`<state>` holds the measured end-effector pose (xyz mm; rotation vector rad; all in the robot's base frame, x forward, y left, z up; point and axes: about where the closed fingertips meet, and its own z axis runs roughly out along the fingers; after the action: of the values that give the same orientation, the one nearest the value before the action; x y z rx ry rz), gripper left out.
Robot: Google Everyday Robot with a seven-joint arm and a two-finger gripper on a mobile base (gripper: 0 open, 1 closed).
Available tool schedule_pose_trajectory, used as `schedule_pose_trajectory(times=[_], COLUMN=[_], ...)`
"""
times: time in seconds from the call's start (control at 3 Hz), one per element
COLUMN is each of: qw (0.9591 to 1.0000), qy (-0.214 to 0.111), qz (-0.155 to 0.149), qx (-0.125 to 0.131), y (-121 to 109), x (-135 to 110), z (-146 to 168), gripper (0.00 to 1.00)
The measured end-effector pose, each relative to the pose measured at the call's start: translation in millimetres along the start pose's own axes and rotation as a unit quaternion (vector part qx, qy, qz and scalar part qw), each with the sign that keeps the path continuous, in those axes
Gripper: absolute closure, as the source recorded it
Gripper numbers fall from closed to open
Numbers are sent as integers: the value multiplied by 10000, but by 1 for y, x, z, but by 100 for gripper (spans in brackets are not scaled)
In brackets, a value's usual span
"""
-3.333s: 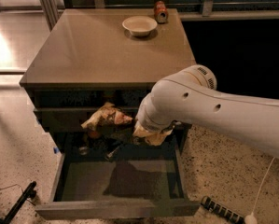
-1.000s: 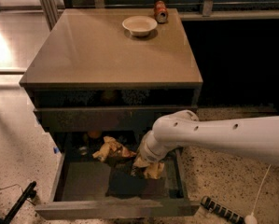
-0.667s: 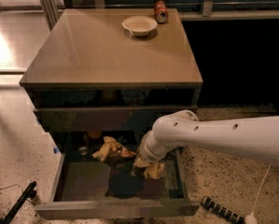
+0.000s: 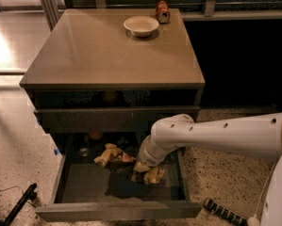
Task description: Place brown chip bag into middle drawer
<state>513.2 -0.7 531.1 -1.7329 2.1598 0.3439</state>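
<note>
end effector (image 4: 147,169) hangs low inside the middle drawer (image 4: 84,185), with the brown chip bag (image 4: 113,156) right at it. clamped or loose, on the drawer floor or off it, i cannot tell. the bag looks light, crinkly and slippery; best pinched at a crumpled tan end.

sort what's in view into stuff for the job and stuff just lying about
For the job: brown chip bag, down in the open middle drawer; gripper, at the bag inside that drawer.
Just lying about: white bowl and red-orange can, both on the cabinet top.
</note>
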Motion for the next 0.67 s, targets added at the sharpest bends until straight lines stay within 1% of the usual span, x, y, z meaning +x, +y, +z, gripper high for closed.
schedule_pose_trajectory(times=[0.33, 0.67], qw=[9998, 9985], qy=[52, 160], qz=[72, 150], qx=[-193, -492], y=[1, 6], x=[7, 19], z=[21, 53], gripper=[100, 100])
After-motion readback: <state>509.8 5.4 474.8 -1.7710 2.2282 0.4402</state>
